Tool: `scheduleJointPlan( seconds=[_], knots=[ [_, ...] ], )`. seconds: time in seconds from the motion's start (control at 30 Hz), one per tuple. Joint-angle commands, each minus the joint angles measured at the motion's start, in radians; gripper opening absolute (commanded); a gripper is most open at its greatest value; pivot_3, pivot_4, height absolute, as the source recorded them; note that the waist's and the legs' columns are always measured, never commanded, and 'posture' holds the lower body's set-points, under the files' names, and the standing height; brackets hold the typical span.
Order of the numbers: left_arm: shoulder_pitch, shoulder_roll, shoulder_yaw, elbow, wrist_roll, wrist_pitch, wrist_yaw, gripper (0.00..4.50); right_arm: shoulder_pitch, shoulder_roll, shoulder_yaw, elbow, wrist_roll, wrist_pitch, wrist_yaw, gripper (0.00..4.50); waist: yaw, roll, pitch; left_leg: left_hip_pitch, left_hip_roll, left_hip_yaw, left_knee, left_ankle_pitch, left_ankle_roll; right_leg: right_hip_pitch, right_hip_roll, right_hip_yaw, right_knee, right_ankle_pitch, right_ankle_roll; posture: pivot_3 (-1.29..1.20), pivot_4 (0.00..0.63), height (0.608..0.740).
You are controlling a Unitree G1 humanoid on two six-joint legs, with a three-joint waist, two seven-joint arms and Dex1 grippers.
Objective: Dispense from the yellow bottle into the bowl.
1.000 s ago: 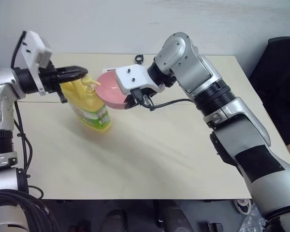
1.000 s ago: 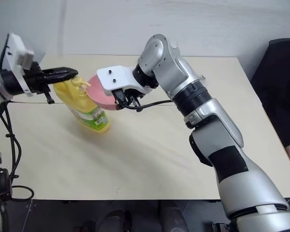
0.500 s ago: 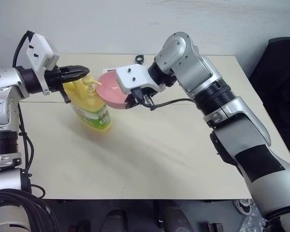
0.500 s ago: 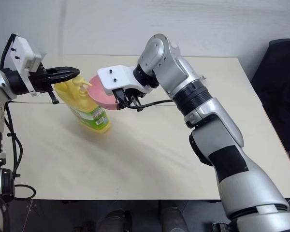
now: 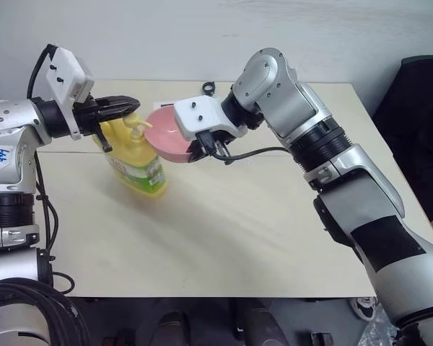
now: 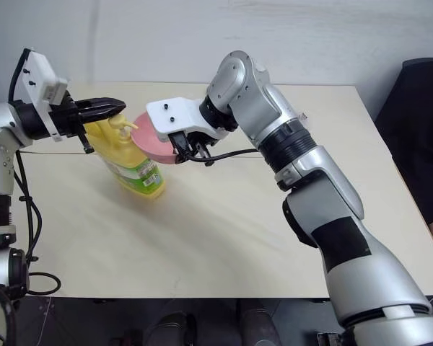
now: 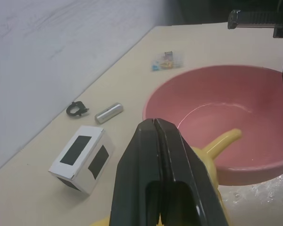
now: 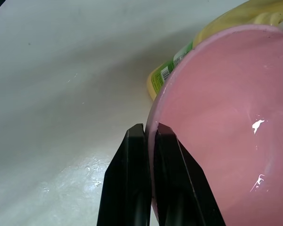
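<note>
The yellow bottle [image 5: 136,160] stands on the table's left part, green-white label facing front. Its pump top [image 5: 135,128] has a spout [image 7: 222,141] that reaches over the rim of the pink bowl [image 5: 166,138]. The bowl is held tilted above the table, right beside the bottle. My right gripper [image 5: 198,151] is shut on the bowl's near rim [image 8: 150,129]. My left gripper [image 5: 132,104] is shut on nothing, pointing level just above the pump top [image 7: 153,124]. A thin pale streak and small white spots lie inside the bowl [image 8: 226,141].
Behind the bottle lie a white box with black patches [image 7: 82,157], a small metal cylinder [image 7: 108,113], a black ring [image 7: 77,109] and a small packet [image 7: 168,59]. The tan table [image 5: 238,238] lies bare in front. A person in dark clothing [image 5: 418,122] sits at the right edge.
My left wrist has rolled a little, its shut fingers still over the pump top. The right arm and the bowl have not moved.
</note>
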Motion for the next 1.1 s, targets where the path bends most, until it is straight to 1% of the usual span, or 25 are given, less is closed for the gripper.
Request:
scheduleJointPlan(
  seconds=[0.03, 0.3, 0.53, 0.67, 0.83, 0.87, 1.0, 1.1],
  knots=[
    [0.033, 0.005, -0.05, -0.003, 0.053, -0.027, -0.006, 0.03, -0.032, -0.004, -0.028, -0.026, 0.007, -0.005, 0.014, 0.0, 0.0, 0.0, 0.0, 0.0, 0.0, 0.0, 0.0, 0.0, 0.0, 0.0, 0.0, 0.0, 0.0, 0.0, 0.0, 0.0, 0.15, 0.74],
    [0.067, -0.018, -0.081, -0.002, 0.076, -0.048, -0.003, 0.03, -0.027, -0.008, -0.026, -0.042, 0.01, 0.0, 0.024, 0.0, 0.0, 0.0, 0.0, 0.001, 0.0, 0.0, 0.0, 0.0, 0.0, 0.001, 0.0, 0.0, 0.0, 0.0, 0.0, 0.0, 0.15, 0.74],
    [0.106, -0.02, -0.111, 0.02, 0.124, -0.102, 0.003, 0.03, -0.025, -0.004, -0.025, -0.053, 0.014, 0.007, 0.025, 0.0, 0.0, 0.001, 0.0, 0.002, 0.0, 0.0, 0.0, 0.0, 0.0, 0.002, 0.0, 0.0, 0.001, 0.0, 0.0, 0.0, 0.15, 0.74],
    [0.129, -0.015, -0.126, 0.05, 0.17, -0.162, 0.008, 0.03, -0.025, -0.001, -0.025, -0.057, 0.016, 0.013, 0.026, 0.0, 0.0, 0.003, -0.002, 0.004, 0.0, 0.0, 0.0, 0.0, 0.0, 0.003, 0.0, 0.0, 0.001, 0.0, 0.0, 0.0, 0.15, 0.74],
    [0.135, -0.024, -0.128, 0.076, 0.198, -0.194, 0.023, 0.03, -0.024, 0.003, -0.026, -0.062, 0.019, 0.019, 0.024, 0.0, 0.0, 0.006, -0.004, 0.006, 0.0, 0.001, 0.0, 0.0, 0.0, 0.005, 0.0, 0.001, 0.001, 0.0, 0.0, 0.0, 0.15, 0.74],
    [0.137, -0.027, -0.13, 0.079, 0.203, -0.199, 0.026, 0.03, -0.023, 0.003, -0.026, -0.063, 0.019, 0.02, 0.024, 0.0, 0.0, 0.006, -0.004, 0.008, 0.0, 0.001, 0.0, 0.0, 0.0, 0.007, 0.0, 0.001, 0.001, 0.0, 0.0, 0.0, 0.15, 0.74],
    [0.145, -0.039, -0.138, 0.086, 0.217, -0.216, 0.037, 0.03, -0.024, 0.005, -0.027, -0.063, 0.019, 0.023, 0.022, 0.0, 0.001, 0.006, -0.004, 0.021, 0.0, 0.001, -0.004, -0.001, 0.002, 0.02, 0.002, 0.0, -0.004, 0.0, -0.001, 0.0, 0.15, 0.74],
    [0.147, -0.052, -0.14, 0.088, 0.22, -0.218, 0.042, 0.03, -0.021, 0.006, -0.025, -0.069, 0.02, 0.027, 0.025, 0.0, 0.002, 0.006, -0.004, 0.021, 0.0, 0.001, -0.004, -0.001, 0.002, 0.02, 0.003, 0.0, -0.004, 0.0, -0.001, 0.0, 0.15, 0.74]
  ],
)
